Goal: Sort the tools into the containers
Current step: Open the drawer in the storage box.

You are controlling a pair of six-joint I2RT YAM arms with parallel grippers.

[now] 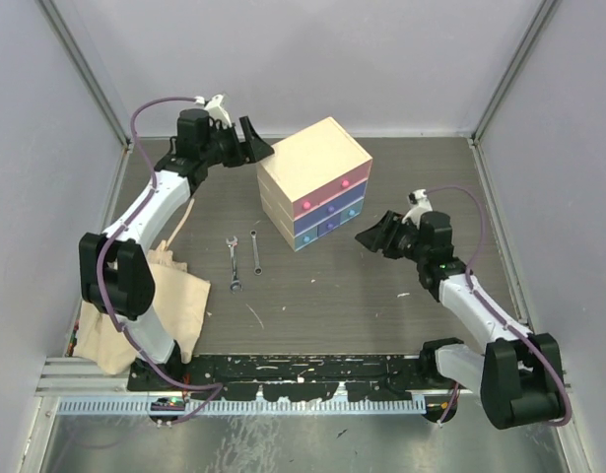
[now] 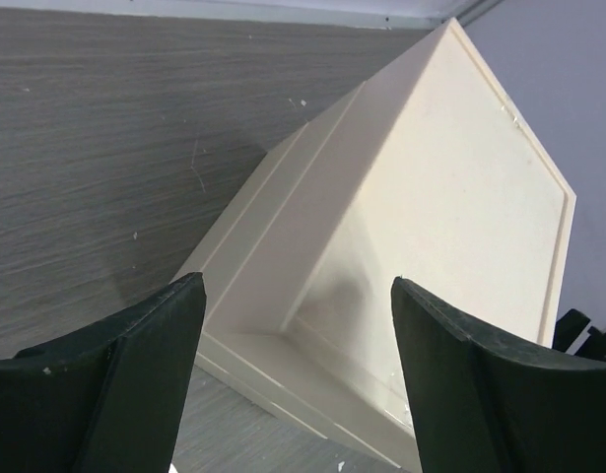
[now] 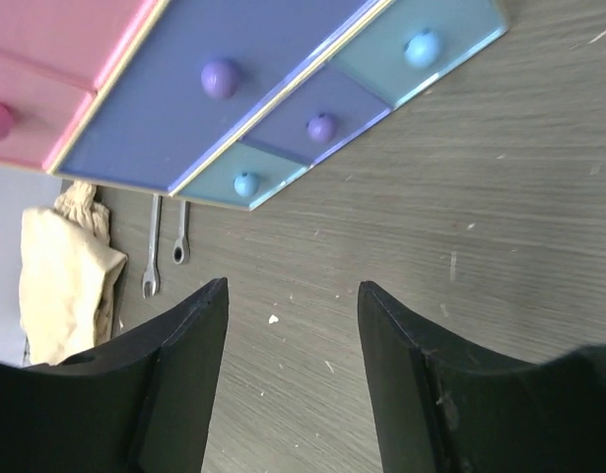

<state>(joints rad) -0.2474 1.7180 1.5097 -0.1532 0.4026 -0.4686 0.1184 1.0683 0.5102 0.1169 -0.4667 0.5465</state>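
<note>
The cream chest stands mid-table, its pink, purple and blue drawers shut and facing the front right. Two silver wrenches lie side by side on the table, left of the chest's front. My left gripper is open and empty at the chest's back left corner; its wrist view shows the chest's plain back. My right gripper is open and empty just right of the drawers; both wrenches show there too. Pliers, screwdrivers and the black-orange piece are out of view.
A crumpled beige cloth bag lies at the front left beside the left arm's base, also in the right wrist view. A thin pale stick lies near it. Grey walls close in the table on three sides.
</note>
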